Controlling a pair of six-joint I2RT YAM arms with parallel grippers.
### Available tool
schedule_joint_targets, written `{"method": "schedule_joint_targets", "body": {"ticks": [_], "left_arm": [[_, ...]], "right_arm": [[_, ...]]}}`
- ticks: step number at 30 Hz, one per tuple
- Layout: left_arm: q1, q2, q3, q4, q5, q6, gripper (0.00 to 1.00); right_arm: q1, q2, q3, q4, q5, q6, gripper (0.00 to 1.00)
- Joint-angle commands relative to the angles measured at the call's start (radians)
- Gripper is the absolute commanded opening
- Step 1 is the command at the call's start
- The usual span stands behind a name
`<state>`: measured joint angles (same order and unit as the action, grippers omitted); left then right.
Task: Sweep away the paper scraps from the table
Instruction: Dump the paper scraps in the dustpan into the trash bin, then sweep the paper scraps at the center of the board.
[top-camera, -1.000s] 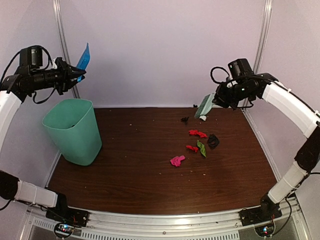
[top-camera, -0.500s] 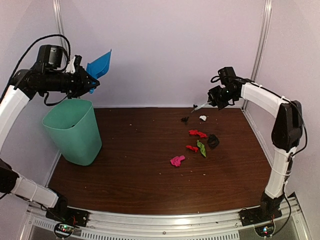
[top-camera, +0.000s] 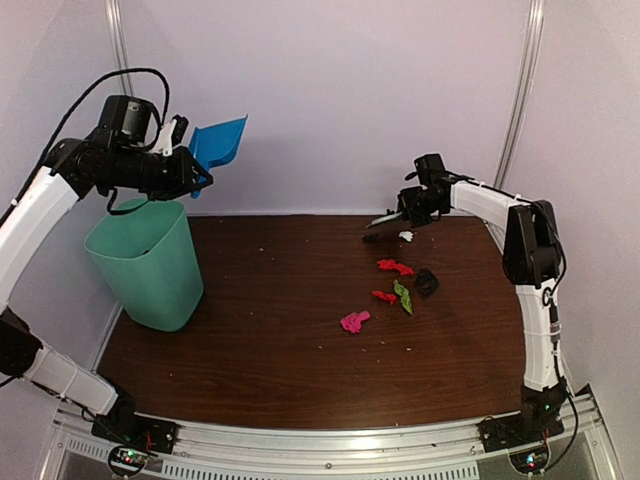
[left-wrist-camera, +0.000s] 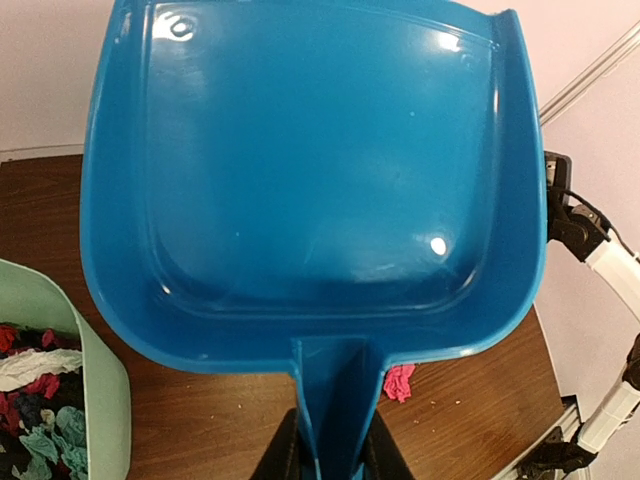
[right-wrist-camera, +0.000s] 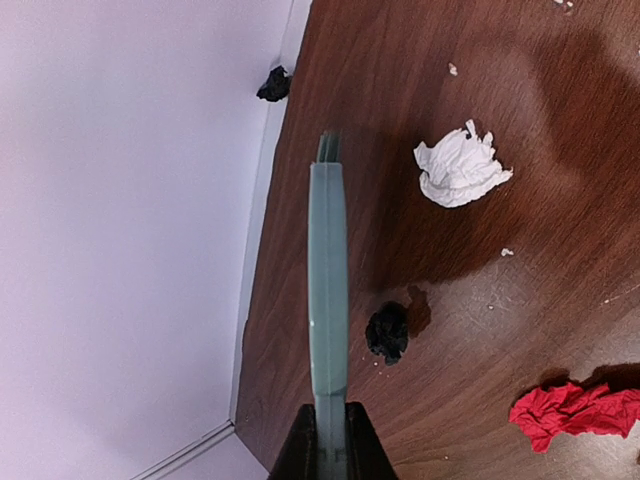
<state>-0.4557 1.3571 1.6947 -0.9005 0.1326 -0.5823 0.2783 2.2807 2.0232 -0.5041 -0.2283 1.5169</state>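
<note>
Loose paper scraps (top-camera: 395, 267) on the desk (top-camera: 260, 340), centre-right of frame.
Scraps are likely light, soft and easily scattered: push them, do not grip. The left tool (left-wrist-camera: 332, 440) clamps the dustpan (left-wrist-camera: 320, 180) handle; the right tool (right-wrist-camera: 328, 430) clamps the brush (right-wrist-camera: 328, 260).

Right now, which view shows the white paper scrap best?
Right wrist: the white paper scrap is large and unblocked there. Top external shows it as a tiny speck; left wrist does not show it.
</note>
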Motion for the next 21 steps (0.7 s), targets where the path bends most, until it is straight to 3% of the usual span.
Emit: {"method": "schedule_joint_targets", "body": {"ticks": [1, 8, 21], "left_arm": [[-0.005, 0.025, -0.004, 0.015, -0.007, 0.058, 0.0], [-0.006, 0.06, 0.005, 0.03, 0.018, 0.071, 0.0], [-0.08, 0.074, 0.008, 0.038, -0.004, 0.041, 0.0]], "right_arm": [[-0.003, 0.036, 0.049, 0.024, -0.003, 0.026, 0.0], [0.027, -0.013, -0.053, -0.091, -0.008, -0.015, 0.0], [0.089, -0.38, -0.647, -0.044, -0.071, -0.027, 0.0]]}}
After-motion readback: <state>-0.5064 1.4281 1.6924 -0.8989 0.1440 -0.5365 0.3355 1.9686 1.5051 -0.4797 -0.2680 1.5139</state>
